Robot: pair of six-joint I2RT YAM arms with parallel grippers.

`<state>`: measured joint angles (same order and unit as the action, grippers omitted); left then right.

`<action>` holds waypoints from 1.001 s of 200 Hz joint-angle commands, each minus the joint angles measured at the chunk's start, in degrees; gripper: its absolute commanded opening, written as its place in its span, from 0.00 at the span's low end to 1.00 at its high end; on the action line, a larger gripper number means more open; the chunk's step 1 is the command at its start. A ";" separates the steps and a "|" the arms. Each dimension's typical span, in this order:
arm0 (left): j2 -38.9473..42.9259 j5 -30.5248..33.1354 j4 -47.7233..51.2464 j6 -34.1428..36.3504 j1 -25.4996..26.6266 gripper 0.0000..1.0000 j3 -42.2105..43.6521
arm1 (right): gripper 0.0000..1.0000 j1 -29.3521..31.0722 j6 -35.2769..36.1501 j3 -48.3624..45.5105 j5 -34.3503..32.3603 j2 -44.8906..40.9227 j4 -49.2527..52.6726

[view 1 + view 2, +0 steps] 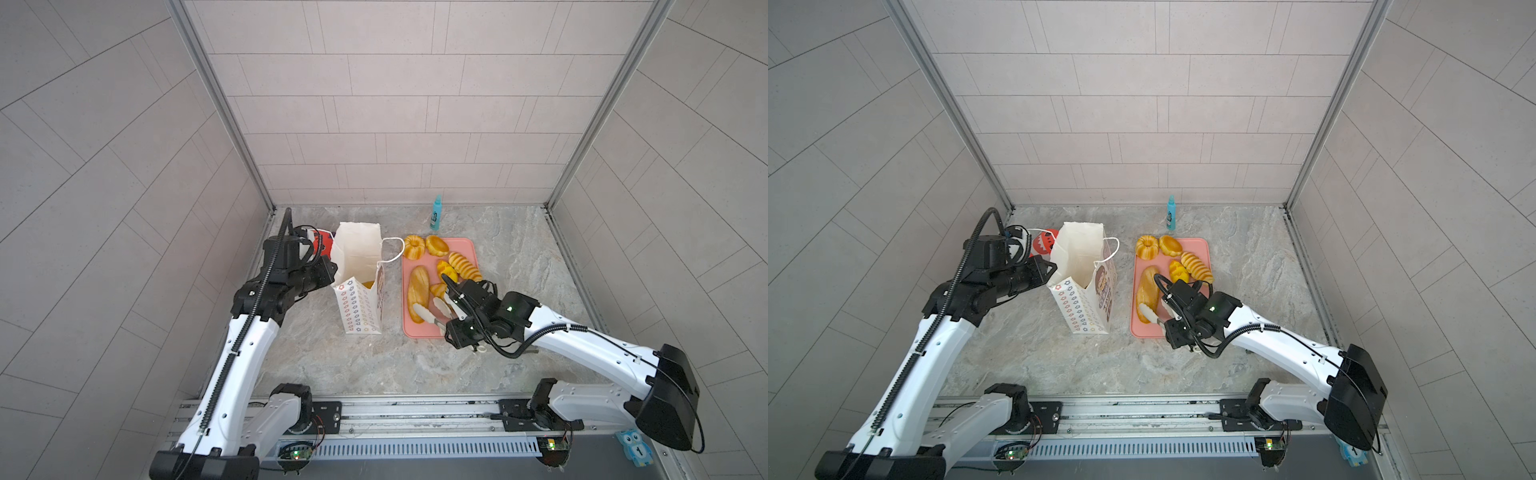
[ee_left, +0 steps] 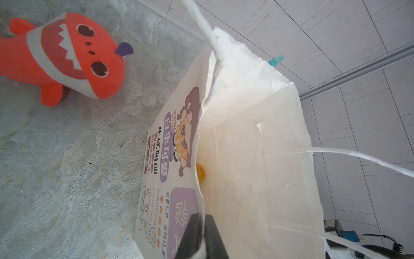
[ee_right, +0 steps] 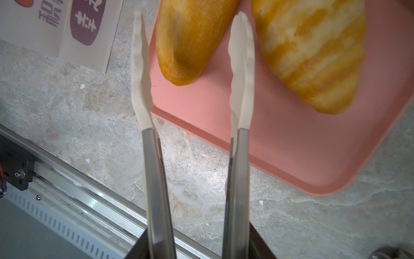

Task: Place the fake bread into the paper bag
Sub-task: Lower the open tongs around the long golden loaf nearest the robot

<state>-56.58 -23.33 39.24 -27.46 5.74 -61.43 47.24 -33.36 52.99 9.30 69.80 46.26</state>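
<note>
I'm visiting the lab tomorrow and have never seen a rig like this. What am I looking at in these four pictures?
Two white-and-black robot arms stand at a grey marbled table. Two pictures look down from overhead, side by side; the other two come from a camera on each arm's wrist. The left gripper is pinched shut on the rim of a tall white paper bag, which stands open; one golden piece already lies inside. The right gripper holds metal tongs with white tips, the tips apart near the end of a long golden toy loaf. The loaf and other glossy toy breads lie on a flat pink tray. An orange plush shark lies beside the bag, and a small blue bottle stands by the back wall.
</note>
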 commanded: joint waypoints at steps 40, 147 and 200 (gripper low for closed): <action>0.86 0.17 -0.31 0.07 -0.25 0.12 0.87 | 0.51 0.31 -1.27 -0.66 1.46 2.17 -2.29; 0.85 0.20 -0.08 0.39 -0.30 0.11 0.56 | 0.50 -0.74 -0.65 0.95 1.97 5.46 -1.88; 0.68 0.21 -0.05 0.39 -0.28 0.11 0.29 | 0.43 -1.19 -0.81 0.71 2.96 6.39 -2.98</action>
<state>-56.53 -23.16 39.27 -27.44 5.74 -61.36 46.33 -33.50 52.58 12.45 75.72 43.81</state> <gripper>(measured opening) 0.116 0.450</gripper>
